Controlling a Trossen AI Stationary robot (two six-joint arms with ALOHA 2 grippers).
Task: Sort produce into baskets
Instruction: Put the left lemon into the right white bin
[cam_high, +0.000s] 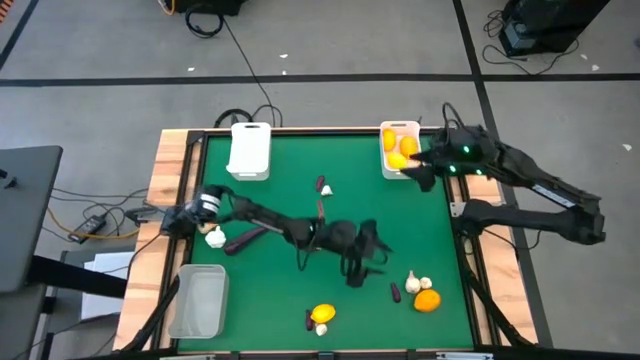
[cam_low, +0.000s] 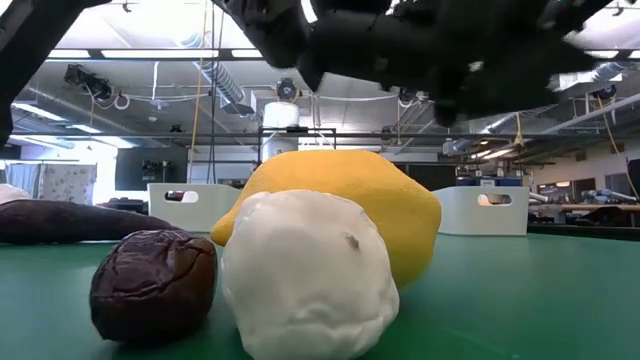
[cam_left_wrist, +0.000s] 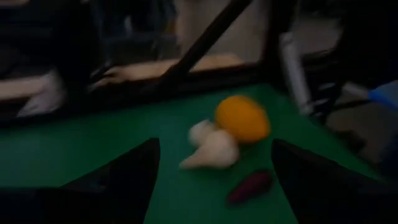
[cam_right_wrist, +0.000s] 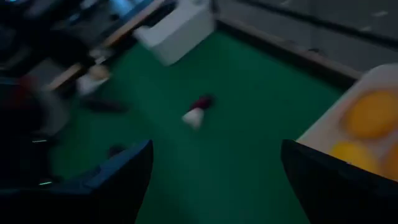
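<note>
Left end effector (cam_high: 368, 262): open, lower centre | orange (cam_high: 427, 300), garlic (cam_high: 412, 283) lie lower right, nearer left arm | right end effector (cam_high: 418, 170): open, beside citrus bin (cam_high: 384, 160).

Mid surface blocked, far centre open

Left arm (cam_high: 270, 220) sprawls across the middle of the surface (cam_high: 290, 160); left hand (cam_high: 372, 262) splayed beside the garlic (cam_high: 412, 281)/orange (cam_high: 427, 300) cluster. Bare green between white basket (cam_high: 249, 150) and fruit basket (cam_high: 399, 148), only a small eggplant-garlic pair (cam_high: 324, 187) there. Right hand (cam_high: 420, 166) crowds the fruit basket.

Industrial lab hall; exposed ceiling ducts (cam_low: 215, 85), strip lights, floor cables (cam_high: 240, 60), distant workbenches
</note>
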